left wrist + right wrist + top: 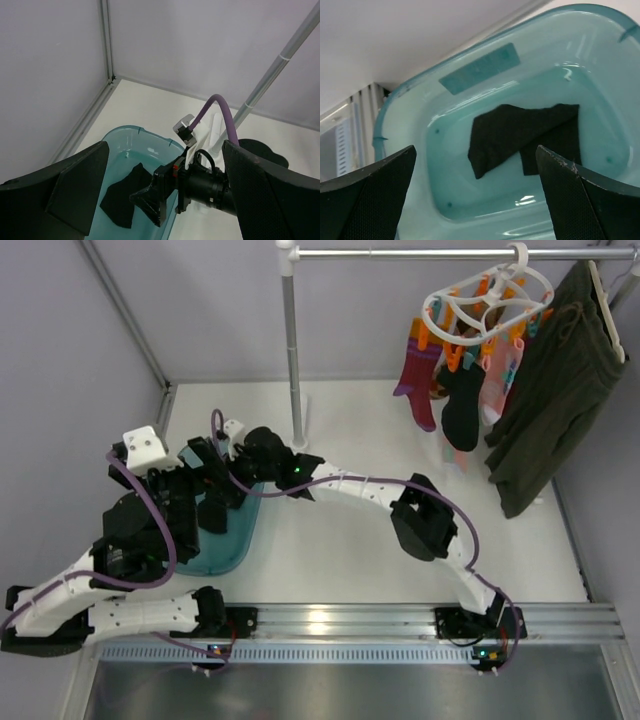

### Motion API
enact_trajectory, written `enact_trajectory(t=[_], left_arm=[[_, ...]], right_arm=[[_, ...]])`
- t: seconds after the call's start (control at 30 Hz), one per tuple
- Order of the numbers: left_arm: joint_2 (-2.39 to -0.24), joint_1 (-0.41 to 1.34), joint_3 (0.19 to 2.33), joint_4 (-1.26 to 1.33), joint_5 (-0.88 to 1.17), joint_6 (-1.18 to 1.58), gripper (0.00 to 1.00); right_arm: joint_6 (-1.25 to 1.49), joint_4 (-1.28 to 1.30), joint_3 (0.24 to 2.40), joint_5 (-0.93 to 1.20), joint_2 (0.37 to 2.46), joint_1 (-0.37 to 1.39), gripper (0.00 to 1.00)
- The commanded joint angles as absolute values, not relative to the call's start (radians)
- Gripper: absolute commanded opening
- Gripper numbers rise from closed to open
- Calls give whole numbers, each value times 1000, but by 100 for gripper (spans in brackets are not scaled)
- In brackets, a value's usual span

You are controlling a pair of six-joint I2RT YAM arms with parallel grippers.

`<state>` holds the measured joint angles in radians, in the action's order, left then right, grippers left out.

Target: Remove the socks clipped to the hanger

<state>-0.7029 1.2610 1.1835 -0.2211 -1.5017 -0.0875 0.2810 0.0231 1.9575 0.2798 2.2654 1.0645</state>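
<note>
Spread fingers of the right tool (476, 150) frame the wrist view, set wide apart and holding nothing. They hang just above a teal tub (600, 60), where one black sock (520, 132) lies crumpled on the bottom. Close by, the left tool (165, 145) hangs above the same tub, likewise wide open and empty. That tub sits at the left of the white table (350, 540). Well apart, at the far right, the white hanger (487, 302) hangs from a metal rail (420, 253). Clipped below it are a maroon sock (418, 375), a second black sock (462, 405) and a pink sock (497, 380), beside a dark green garment (550, 410).
</note>
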Motion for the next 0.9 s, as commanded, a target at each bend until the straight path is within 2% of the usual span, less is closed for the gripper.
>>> enact_trajectory(t=[0.0, 0.03, 0.07, 0.2, 0.27, 0.3, 0.37, 0.4, 0.47, 0.5, 0.57, 0.7, 0.87], left_arm=[[-703, 1295, 1137, -221, -1560, -95, 99], [-703, 1296, 1129, -222, -1455, -74, 98], [-704, 1296, 1118, -222, -1401, -24, 99], [-765, 1296, 1068, -213, -1114, 112, 99], [-830, 1295, 1072, -175, -1016, 144, 99], [-916, 1293, 1080, -151, -976, 140, 99], [-1012, 1278, 1097, -86, -872, 144, 99], [-1096, 1257, 1120, -66, -836, 155, 99], [-1182, 1227, 1143, -19, -735, 196, 99], [-1221, 1207, 1178, 33, -627, 215, 99], [-1354, 1157, 1231, 73, -554, 247, 99], [-1606, 1144, 1493, 112, -496, 210, 99], [-1876, 1146, 1744, 110, -517, 169, 98]], right_arm=[[219, 124, 1897, 195, 2092, 1060, 99], [218, 92, 1823, 177, 2035, 1054, 99], [227, 69, 1648, 141, 1969, 1031, 99], [255, -25, 1214, 127, 1529, 941, 99], [227, 91, 1067, 59, 1389, 901, 100], [224, 141, 1036, 16, 1255, 891, 100], [225, 292, 962, -123, 1116, 868, 99], [242, 348, 947, -174, 983, 859, 99], [255, 467, 933, -307, 861, 815, 99], [255, 503, 939, -342, 768, 798, 99], [255, 581, 989, -443, 691, 730, 100], [245, 725, 1090, -572, 680, 646, 99], [298, 798, 1195, -840, 672, 607, 99]])
